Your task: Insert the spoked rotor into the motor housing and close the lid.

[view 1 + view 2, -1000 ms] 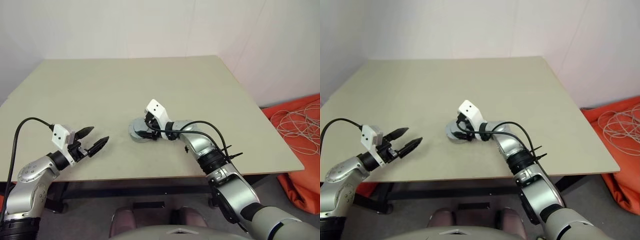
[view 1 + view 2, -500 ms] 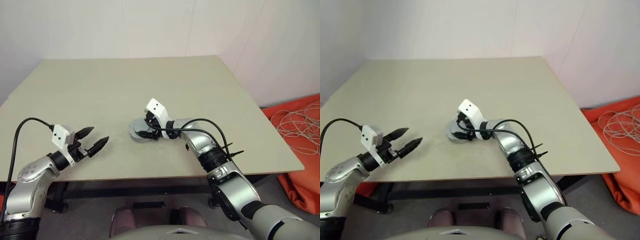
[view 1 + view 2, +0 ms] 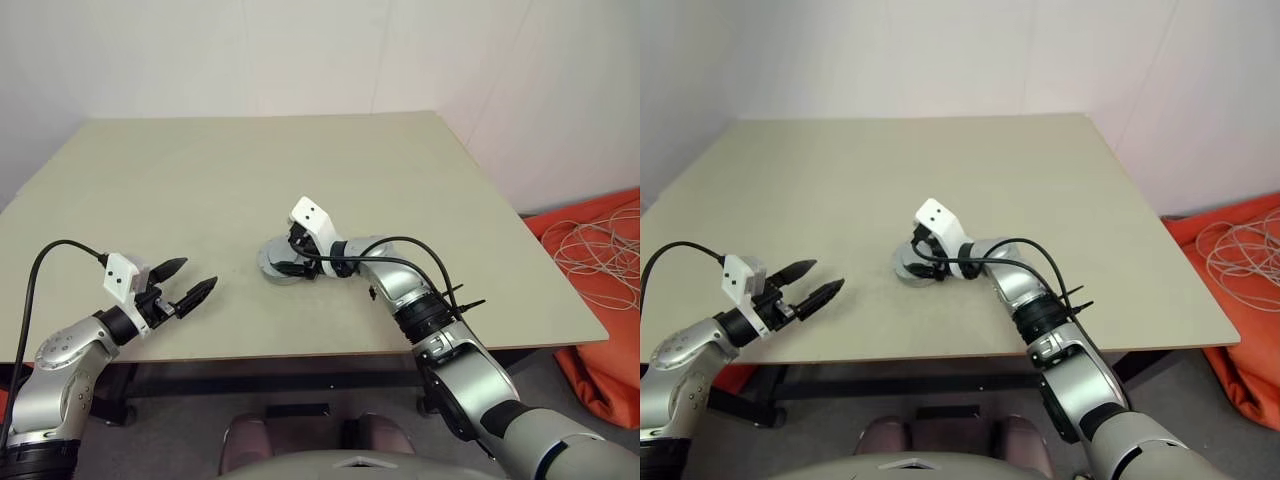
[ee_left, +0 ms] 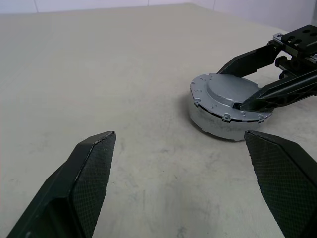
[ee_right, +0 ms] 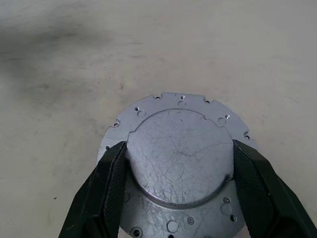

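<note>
The motor housing (image 4: 213, 124) stands near the middle of the table, and its pale side wall shows under the lid. The lid (image 5: 178, 158) sits flat on top with its plain grey face up. My right gripper (image 5: 179, 144) reaches over it from the right, its two fingers pressed against opposite sides of the lid's raised round centre. The same gripper (image 3: 290, 258) appears from the head view. My left gripper (image 3: 192, 278) hovers open near the table's front left edge, well apart from the housing, with nothing between its fingers. The spoked rotor is hidden.
The beige table (image 3: 200, 180) stretches wide around the housing, and its front edge runs just below my left gripper. An orange cloth with coiled white cable (image 3: 600, 260) lies on the floor beyond the table's right edge. White walls close the back.
</note>
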